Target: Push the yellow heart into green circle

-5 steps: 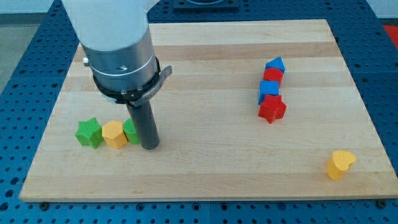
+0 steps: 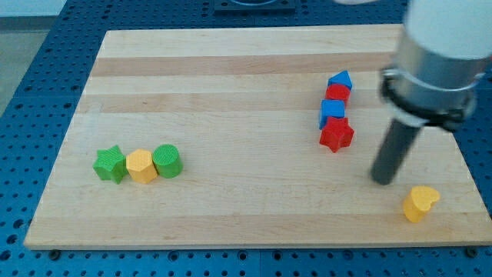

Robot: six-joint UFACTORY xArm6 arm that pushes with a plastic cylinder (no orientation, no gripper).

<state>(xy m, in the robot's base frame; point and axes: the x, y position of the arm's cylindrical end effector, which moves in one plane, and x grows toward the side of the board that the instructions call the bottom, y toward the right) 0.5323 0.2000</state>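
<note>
The yellow heart (image 2: 420, 202) lies near the board's bottom right corner. The green circle (image 2: 167, 160) stands at the view's left, the right end of a touching row with a yellow hexagon (image 2: 141, 165) and a green star (image 2: 110, 163). My tip (image 2: 382, 181) moves low over the board just up and left of the yellow heart, a small gap apart from it, and far to the right of the green circle.
A column of blocks stands right of centre, left of my rod: a blue block (image 2: 339, 80), a red block (image 2: 337, 93), a blue cube (image 2: 332, 110) and a red star (image 2: 336, 135). The wooden board (image 2: 246, 69) lies on a blue perforated table.
My tip has swept from beside the green circle at the left across the board to the right, and is still moving near the yellow heart. The green circle now shows fully. No block has moved.
</note>
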